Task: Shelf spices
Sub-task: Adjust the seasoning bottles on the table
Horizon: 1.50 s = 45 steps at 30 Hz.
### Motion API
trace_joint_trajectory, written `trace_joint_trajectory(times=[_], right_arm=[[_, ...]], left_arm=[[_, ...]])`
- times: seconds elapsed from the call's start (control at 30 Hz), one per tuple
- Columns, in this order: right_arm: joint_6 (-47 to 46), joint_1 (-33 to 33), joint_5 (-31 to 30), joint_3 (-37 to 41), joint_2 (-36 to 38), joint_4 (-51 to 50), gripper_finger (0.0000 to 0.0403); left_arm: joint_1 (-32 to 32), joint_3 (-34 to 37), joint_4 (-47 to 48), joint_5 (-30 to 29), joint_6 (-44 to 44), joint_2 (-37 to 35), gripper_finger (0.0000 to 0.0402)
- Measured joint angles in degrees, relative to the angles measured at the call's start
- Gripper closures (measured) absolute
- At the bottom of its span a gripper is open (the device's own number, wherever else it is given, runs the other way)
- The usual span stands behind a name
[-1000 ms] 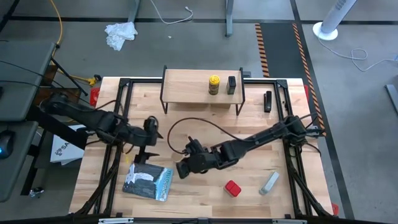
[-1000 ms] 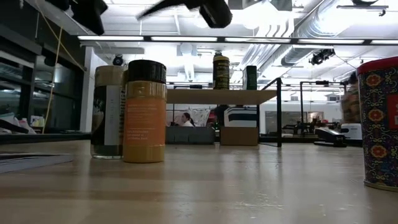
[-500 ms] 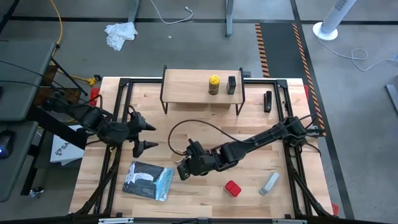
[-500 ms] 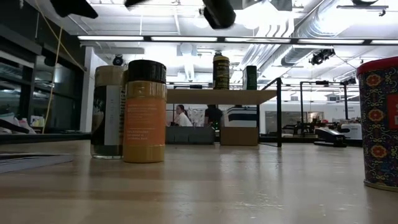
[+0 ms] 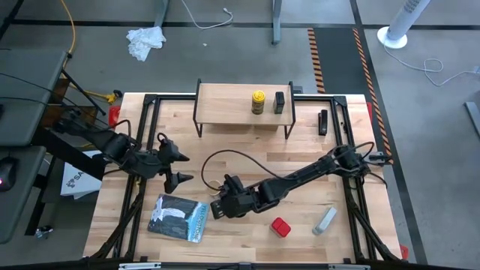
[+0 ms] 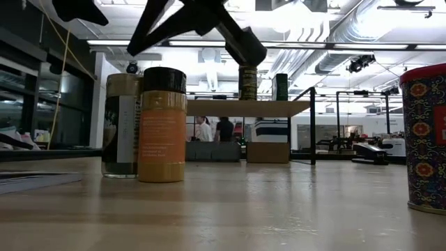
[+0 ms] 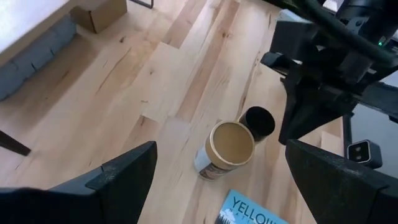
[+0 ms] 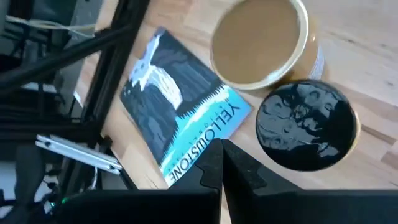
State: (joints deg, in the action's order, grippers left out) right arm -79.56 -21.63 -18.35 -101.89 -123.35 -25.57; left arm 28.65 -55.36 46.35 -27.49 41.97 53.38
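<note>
so the right gripper (image 5: 218,208) just snapped its fingers together empty right above the amber jar (image 8: 306,126) and tan cylinder (image 8: 264,42), grasping nothing, while the left gripper (image 5: 177,159) backs away spread wide, so looks like neither spice is heading to the shelf (image 5: 225,103) yet.

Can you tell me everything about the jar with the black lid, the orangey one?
The amber jar is a see-through jar full of orange-brown spice, with a shiny round black cap and an orange label of tiny pale print. It stands upright on the wooden table, right beside the tan cylinder, so close they look like they touch. The blue-grey case lies flat nearby. Nothing is holding the jar: the right gripper hovers just above it with its fingers shut.
</note>
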Motion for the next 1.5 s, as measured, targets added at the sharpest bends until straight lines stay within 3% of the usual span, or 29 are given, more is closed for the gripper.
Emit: trace_joint_trajectory(times=[0.43, 0.6, 0.8, 1.13, 1.37, 1.5], right_arm=[[-12.4, -1.9, -0.8, 0.0, 0.0, -15.8, 0.0403], [-21.1, -2.6, -4.7, 0.0, 0.8, -22.4, 0.0403], [-11.9, -3.5, 0.2, -0.2, 4.2, -9.8, 0.0403], [-13.2, -0.2, -1.3, 0.0, 1.9, -3.8, 0.0403], [-16.9, 0.4, 0.0, 0.0, -0.1, -4.1, 0.0403], [-20.5, -0.1, -1.7, -0.1, -0.4, -9.0, 0.0403]], left_arm=[[0.0, 0.0, 0.0, 0.2, -0.1, 2.6, 0.0051], [0.0, 0.0, 0.0, 0.0, -0.1, 2.6, 0.0051], [0.5, 0.0, -0.1, -0.2, -0.1, 2.6, 0.0051], [0.7, 0.0, -0.1, -1.6, -0.2, 2.6, 0.0051], [0.7, 0.0, -0.1, -1.6, 0.2, 2.6, 0.0051], [0.7, 0.0, -0.1, -1.6, 1.2, 2.6, 0.0051]])
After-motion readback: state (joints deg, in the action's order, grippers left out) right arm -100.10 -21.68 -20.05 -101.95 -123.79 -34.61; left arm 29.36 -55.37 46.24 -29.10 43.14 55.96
